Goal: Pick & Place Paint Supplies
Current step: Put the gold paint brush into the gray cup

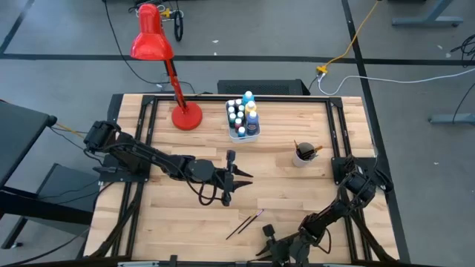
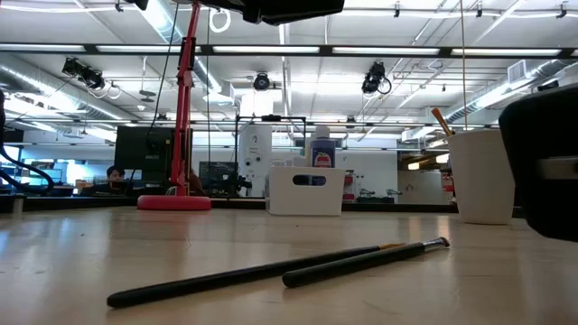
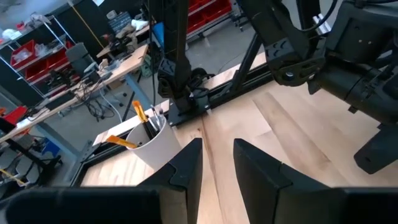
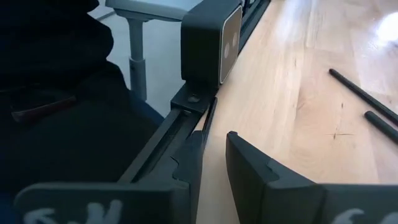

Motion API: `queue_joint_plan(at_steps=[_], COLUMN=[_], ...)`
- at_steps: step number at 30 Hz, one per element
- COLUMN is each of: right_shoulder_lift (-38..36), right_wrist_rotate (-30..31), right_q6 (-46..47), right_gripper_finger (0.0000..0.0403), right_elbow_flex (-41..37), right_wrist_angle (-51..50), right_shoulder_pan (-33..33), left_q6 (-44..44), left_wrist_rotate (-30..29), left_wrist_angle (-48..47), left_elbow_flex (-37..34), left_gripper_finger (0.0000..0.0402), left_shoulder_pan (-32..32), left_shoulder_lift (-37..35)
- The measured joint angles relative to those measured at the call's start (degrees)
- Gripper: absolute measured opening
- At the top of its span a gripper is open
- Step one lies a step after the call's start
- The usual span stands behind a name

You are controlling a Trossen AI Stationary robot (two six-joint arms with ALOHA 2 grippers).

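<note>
Two paintbrushes (image 1: 245, 222) lie side by side on the table (image 1: 312, 193) at 6 o'clock; paint bottles (image 1: 243, 116) sit in the white tub (image 1: 245, 136) at 12. Left gripper (image 1: 241, 178) hovers mid-table, jaws narrow, empty. Right gripper (image 1: 266, 241) sits at the 6 o'clock edge, narrow gap, empty.

Bare table (image 1: 297, 196) lies open across the middle and right, between the tub (image 1: 243, 132) at the back and two brushes (image 1: 245, 223) lying near the front edge. The lamp (image 1: 185, 116) stands back left, its red head overhanging the far edge. A white cup (image 1: 301, 157) of brushes blocks the right centre. The left hand (image 1: 239, 176) hangs over mid-table, fingers apart, nothing between them. The right hand (image 1: 269, 236) sits low by the front edge, just beside the brushes.
</note>
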Motion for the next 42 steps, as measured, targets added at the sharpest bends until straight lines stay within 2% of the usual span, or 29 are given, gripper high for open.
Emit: queue_joint_plan(at_steps=[5, 12, 18, 23, 35, 38, 42], right_shoulder_lift=[-0.14, -0.98, -0.94, -0.92, -1.44, -1.4, -1.46], right_wrist_rotate=[0.42, 3.87, 2.69, 2.43, 1.47, 0.63, -4.87], right_q6=[0.33, -2.98, -4.53, -1.42, 1.62, 0.68, -8.03], right_gripper_finger=[0.0073, 0.0073, 0.0073, 0.0073, 0.0073, 0.006, 0.0014], right_elbow_flex=[0.11, -0.07, -0.15, -0.17, 0.18, 0.14, -0.55], right_wrist_angle=[-1.83, 2.4, 3.12, -2.87, -8.66, -9.12, -8.62], right_shoulder_pan=[-0.28, 0.96, 1.39, 0.49, -1.36, -2.25, -3.66], left_q6=[-0.04, 0.24, 0.24, 0.24, 0.24, 0.24, 0.24], left_wrist_rotate=[0.21, 0.2, 0.83, 0.96, 0.98, 0.98, 0.98], left_wrist_angle=[0.0, 0.0, 0.0, 0.0, 0.0, -0.01, -0.02], left_elbow_flex=[0.0, 0.0, 0.0, 0.0, 0.0, 0.0, 0.0], left_gripper_finger=[0.0098, 0.0098, 0.0098, 0.0098, 0.0098, 0.0098, 0.0098], left_shoulder_pan=[0.0, 0.0, 0.0, 0.0, 0.0, 0.0, 0.0], left_shoulder_lift=[0.0, 0.0, 0.0, 0.0, 0.0, 0.0, 0.0])
